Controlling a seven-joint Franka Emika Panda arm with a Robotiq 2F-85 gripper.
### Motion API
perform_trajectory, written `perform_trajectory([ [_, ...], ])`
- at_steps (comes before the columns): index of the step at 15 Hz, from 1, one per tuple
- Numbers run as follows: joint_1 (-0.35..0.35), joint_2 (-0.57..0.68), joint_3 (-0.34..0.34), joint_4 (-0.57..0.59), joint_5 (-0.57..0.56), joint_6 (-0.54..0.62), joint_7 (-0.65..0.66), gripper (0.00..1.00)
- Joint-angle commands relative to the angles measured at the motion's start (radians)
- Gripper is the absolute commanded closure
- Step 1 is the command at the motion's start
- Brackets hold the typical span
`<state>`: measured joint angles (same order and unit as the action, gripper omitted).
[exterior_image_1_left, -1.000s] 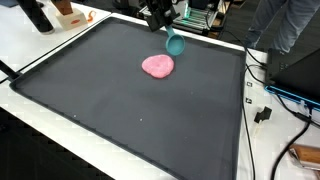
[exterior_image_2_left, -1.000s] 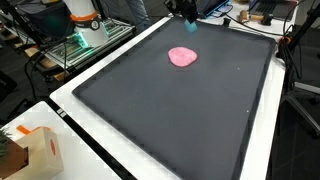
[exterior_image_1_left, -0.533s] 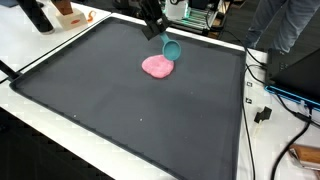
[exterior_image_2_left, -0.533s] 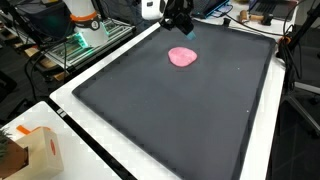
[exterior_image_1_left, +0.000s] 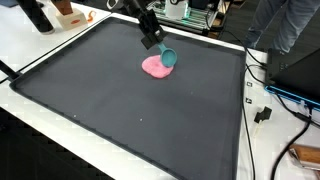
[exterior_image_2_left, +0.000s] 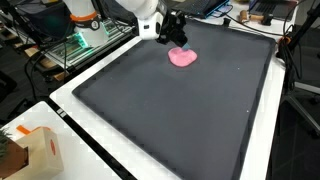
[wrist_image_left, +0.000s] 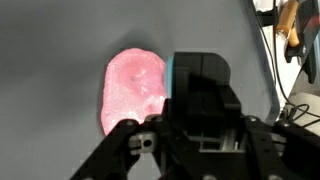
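Gripper (exterior_image_1_left: 159, 47), teal cup (exterior_image_1_left: 169, 59) near mat (exterior_image_1_left: 120, 110) edge

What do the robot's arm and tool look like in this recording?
The arm has smooth, rounded white shells in an exterior view. The tool is matte black: the wrist view shows a blocky body with open linkage bars angling out to both sides. Apart from a small dark mark on the white shell, and an orange band and a round dark logo on the white base, no markings or cables on either can be made out.

most of the black mat (exterior_image_1_left: 120, 110) is wide open, loads of room to pass. only snag is the pink blob (exterior_image_1_left: 153, 68) near the far edge, with the gripper (exterior_image_1_left: 160, 48) and its teal cup (exterior_image_1_left: 169, 58) right over it. cables (exterior_image_1_left: 263, 113) and a cardboard box (exterior_image_2_left: 35, 150) sit off the mat.
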<state>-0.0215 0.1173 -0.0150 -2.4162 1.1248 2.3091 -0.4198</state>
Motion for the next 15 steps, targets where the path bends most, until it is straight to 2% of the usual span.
perform_trajectory([
  [1,-0.023,0.043,-0.004,0.015,0.059,-0.025,-0.107,0.75],
  [4,-0.029,0.073,-0.005,0.028,0.081,-0.026,-0.145,0.75],
  [15,-0.016,0.187,-0.019,0.086,-0.034,0.016,-0.009,0.75],
])
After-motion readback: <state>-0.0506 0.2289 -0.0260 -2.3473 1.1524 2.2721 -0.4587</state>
